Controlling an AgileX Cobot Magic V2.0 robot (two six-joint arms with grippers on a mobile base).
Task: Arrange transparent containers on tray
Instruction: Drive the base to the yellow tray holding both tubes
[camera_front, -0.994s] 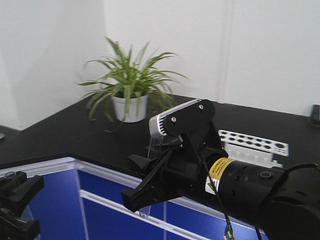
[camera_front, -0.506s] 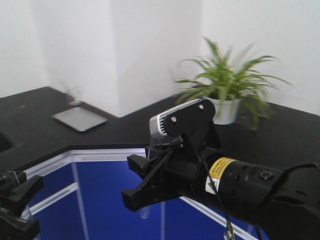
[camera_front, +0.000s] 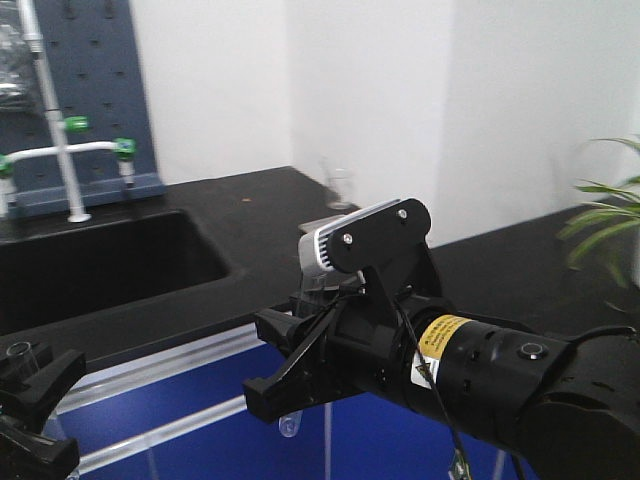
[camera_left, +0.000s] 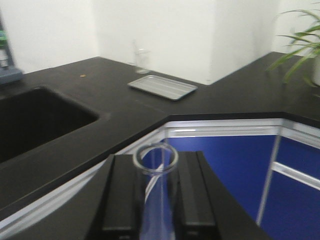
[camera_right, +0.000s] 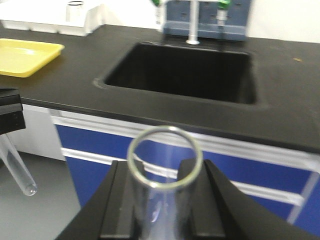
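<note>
My left jaws closed on test tube; right jaws gripping second tube. Yellow tray well apart on desk, past sink. Risk: slick glass slipping, tubes clinking together in transit.

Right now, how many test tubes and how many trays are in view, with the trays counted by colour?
Test tubes: 2 (left-arm tube, right-arm tube)
Yellow tray: 1
Metal tray: 1
Total: 4

Front and close wrist cameras all face the sink.
</note>
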